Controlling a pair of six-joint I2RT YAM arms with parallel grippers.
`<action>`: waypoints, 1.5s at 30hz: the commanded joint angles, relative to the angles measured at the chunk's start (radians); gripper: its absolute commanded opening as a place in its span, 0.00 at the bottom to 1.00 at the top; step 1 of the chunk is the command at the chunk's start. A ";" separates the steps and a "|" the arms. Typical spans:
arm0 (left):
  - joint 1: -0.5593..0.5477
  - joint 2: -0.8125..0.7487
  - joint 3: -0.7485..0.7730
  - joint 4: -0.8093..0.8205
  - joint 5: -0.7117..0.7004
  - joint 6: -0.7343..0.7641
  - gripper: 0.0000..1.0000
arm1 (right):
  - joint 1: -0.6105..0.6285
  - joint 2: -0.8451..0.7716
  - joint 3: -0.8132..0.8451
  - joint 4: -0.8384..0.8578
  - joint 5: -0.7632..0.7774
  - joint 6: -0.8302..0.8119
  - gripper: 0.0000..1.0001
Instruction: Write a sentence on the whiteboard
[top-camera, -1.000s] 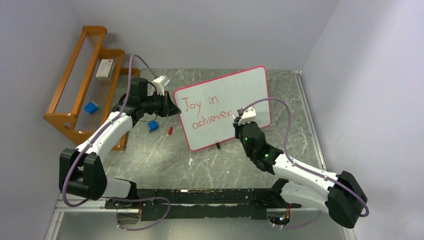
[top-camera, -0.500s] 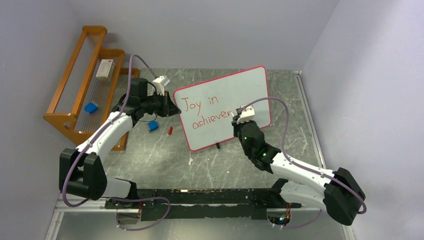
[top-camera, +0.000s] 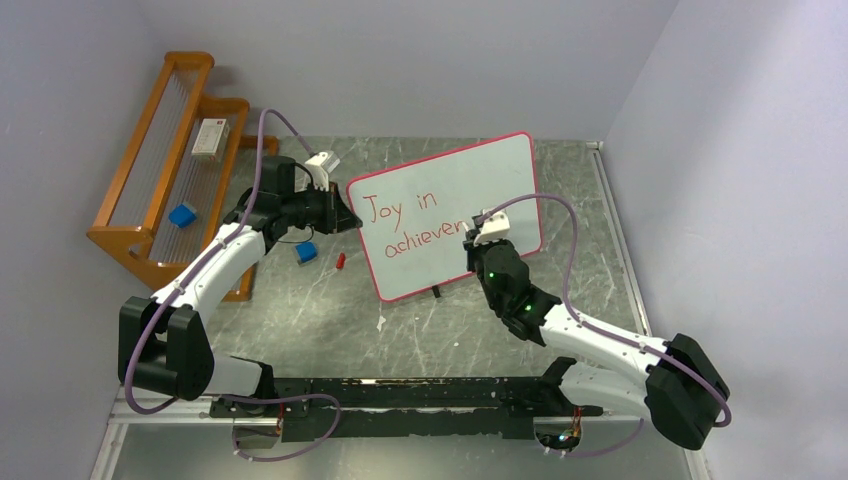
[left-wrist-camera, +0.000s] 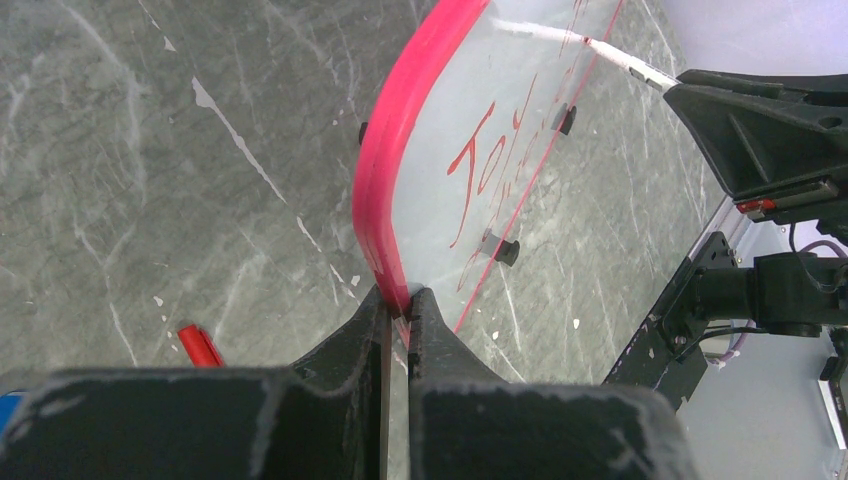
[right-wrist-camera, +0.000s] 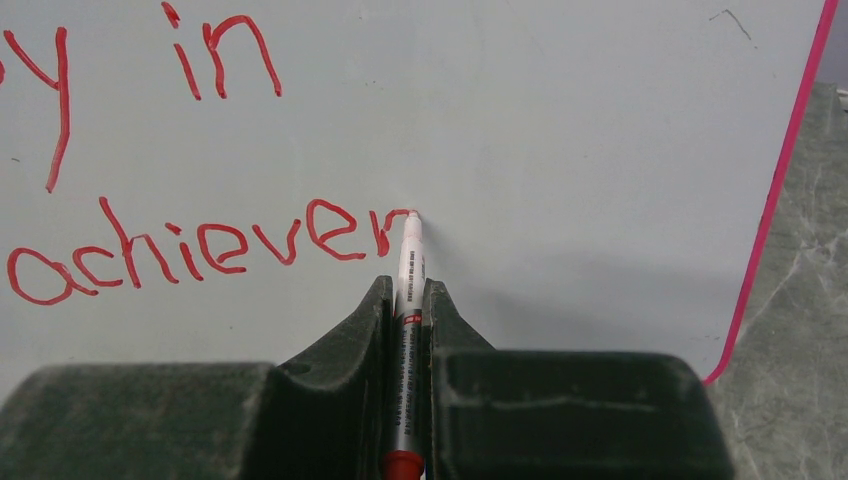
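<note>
Top external | left fingers (left-wrist-camera: 345, 350) clamping whiteboard (top-camera: 470, 175) by its left red edge, propping it tilted on table (top-camera: 320, 310) | right fingers (right-wrist-camera: 350, 330) gripping red marker (right-wrist-camera: 409, 255), tip touching after "achiever" | step: writing mid-sentence | next: likely needing light rightward strokes.

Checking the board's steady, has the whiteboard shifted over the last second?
No. The whiteboard keeps its top corner at the same spot by the table edge.

The grey marbled tabletop (top-camera: 330, 310) is carrying a wooden rack (top-camera: 187, 62) along its left edge. The whiteboard (top-camera: 450, 180) is sitting right of centre. Between them a small blue block (top-camera: 306, 252) and a red cap (top-camera: 341, 261) are lying close together, and a white marking in the marble is showing nearer.
</note>
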 joint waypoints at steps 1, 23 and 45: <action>0.025 -0.006 -0.004 0.016 -0.087 0.044 0.05 | -0.009 0.006 0.025 0.021 -0.004 0.007 0.00; 0.025 -0.005 -0.005 0.015 -0.091 0.044 0.05 | -0.009 -0.041 -0.009 -0.116 -0.004 0.080 0.00; 0.025 -0.003 -0.002 0.013 -0.090 0.044 0.05 | -0.011 -0.024 0.015 -0.012 -0.005 0.025 0.00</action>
